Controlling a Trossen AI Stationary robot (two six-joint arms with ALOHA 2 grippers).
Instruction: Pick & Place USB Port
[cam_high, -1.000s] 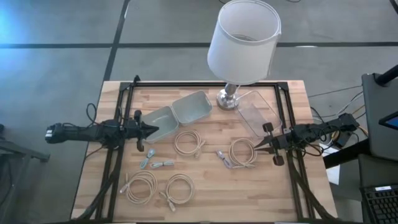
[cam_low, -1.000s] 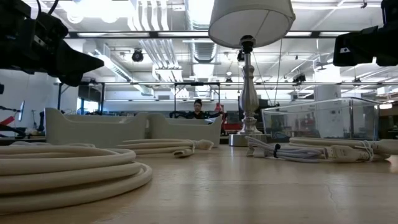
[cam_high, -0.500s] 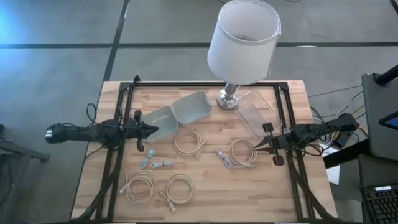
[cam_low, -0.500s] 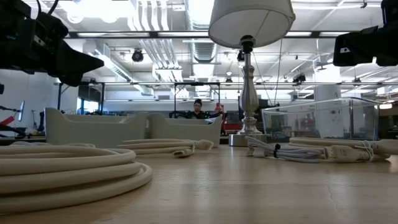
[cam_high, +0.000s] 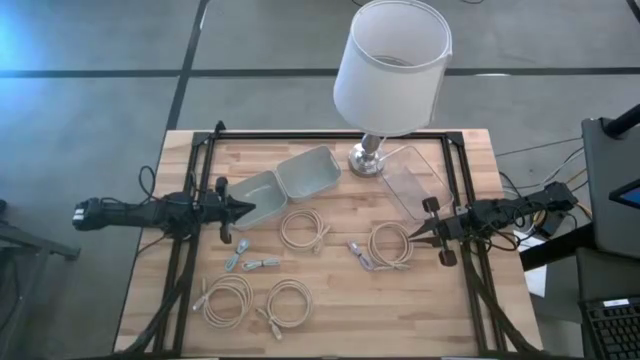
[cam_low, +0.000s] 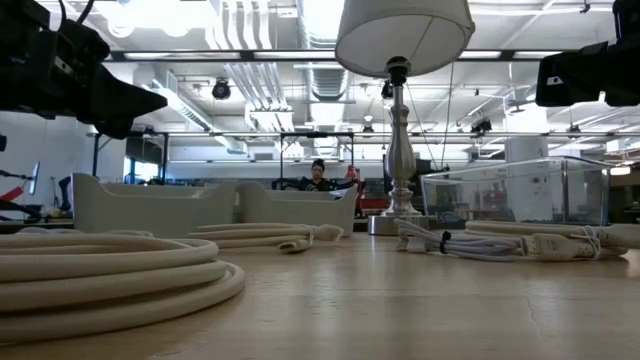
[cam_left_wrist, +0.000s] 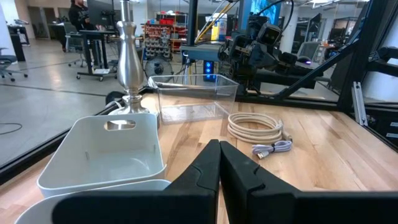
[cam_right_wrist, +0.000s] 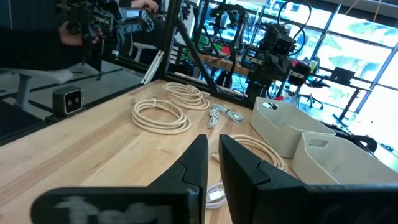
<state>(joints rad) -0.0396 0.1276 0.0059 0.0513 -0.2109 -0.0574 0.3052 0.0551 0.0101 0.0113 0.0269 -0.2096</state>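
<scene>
I held the left gripper (cam_high: 243, 209) pinched closed, empty, level above the table's left edge; right gripper (cam_high: 414, 234) nearly closed, empty, by the coiled cream cable (cam_high: 389, 244).

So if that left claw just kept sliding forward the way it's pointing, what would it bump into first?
Probably the nearer grey bin: the left gripper, shut, points right across the table with that bin's rim just ahead of its tip. Its height over the rim is unclear, so it might pass above.
</scene>
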